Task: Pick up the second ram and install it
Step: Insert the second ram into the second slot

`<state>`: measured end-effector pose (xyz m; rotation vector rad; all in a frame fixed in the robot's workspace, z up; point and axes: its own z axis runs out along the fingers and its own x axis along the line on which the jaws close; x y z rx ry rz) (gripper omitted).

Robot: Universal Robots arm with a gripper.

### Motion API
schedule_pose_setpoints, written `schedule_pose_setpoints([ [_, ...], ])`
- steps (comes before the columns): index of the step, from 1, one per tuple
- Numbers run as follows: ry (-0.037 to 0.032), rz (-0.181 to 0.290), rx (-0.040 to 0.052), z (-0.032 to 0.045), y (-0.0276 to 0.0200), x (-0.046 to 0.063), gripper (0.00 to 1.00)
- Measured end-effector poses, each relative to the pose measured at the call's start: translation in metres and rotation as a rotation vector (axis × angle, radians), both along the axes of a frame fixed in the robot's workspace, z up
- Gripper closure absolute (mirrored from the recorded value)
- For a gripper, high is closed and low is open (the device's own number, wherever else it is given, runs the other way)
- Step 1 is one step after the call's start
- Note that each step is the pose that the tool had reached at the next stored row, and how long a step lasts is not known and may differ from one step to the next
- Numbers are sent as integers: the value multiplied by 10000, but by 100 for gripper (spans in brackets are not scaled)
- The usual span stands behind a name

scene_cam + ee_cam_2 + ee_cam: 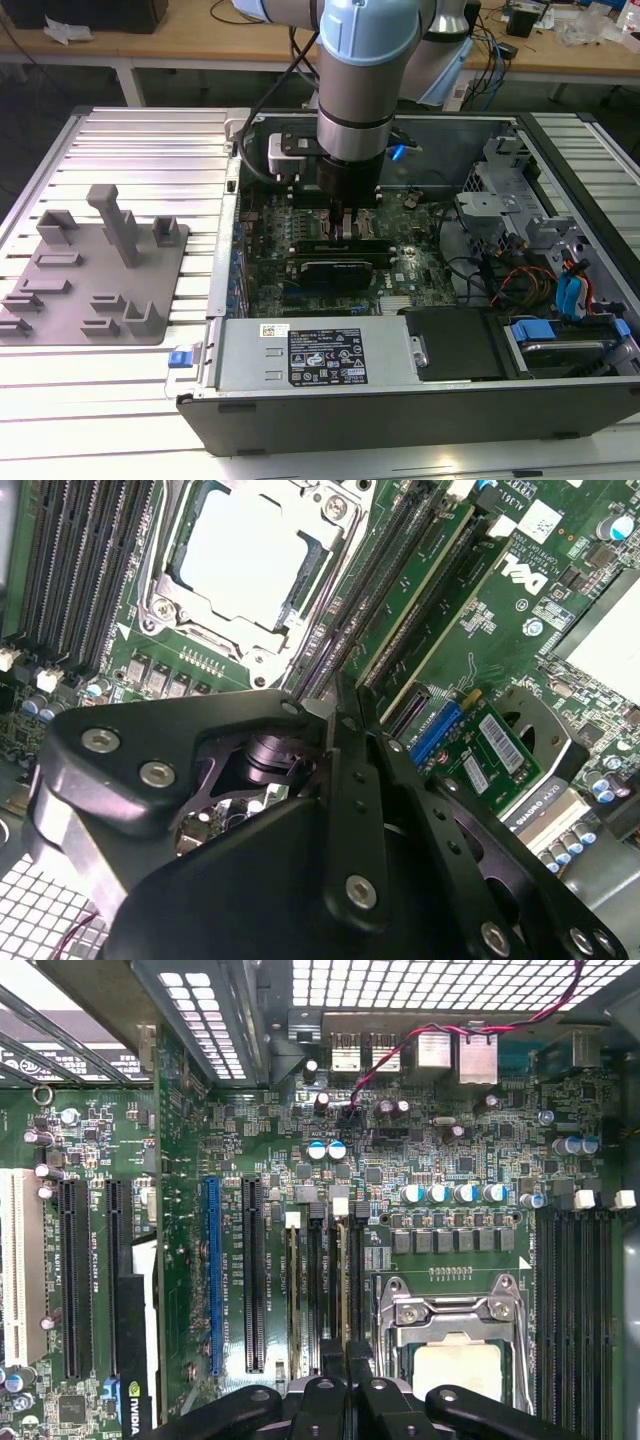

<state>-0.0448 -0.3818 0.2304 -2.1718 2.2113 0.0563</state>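
Note:
My gripper (348,232) reaches down into the open computer case, onto the memory slots beside the CPU socket (455,1360). Its two black fingers (330,1375) are pressed together. The second ram (340,1280) shows edge-on as a thin strip standing in a slot with a white latch, and its top edge runs into the seam between the fingers. Another stick (293,1290) stands two slots further from the socket. In the second wrist view the gripper (342,695) has its tips closed over the slot rails next to the CPU socket (245,555).
The grey plastic tray (95,270) with upright blocks lies on the ribbed table at the exterior view's left. Inside the case, a black graphics card (345,268) sits just in front of the gripper. A power supply (320,355) and drive bays (560,300) crowd the near and right sides.

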Motion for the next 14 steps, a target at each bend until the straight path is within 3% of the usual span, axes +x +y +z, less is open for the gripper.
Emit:
schedule_pose_setpoints([
  [14,-2,0,6,-60,1,0,90],
])
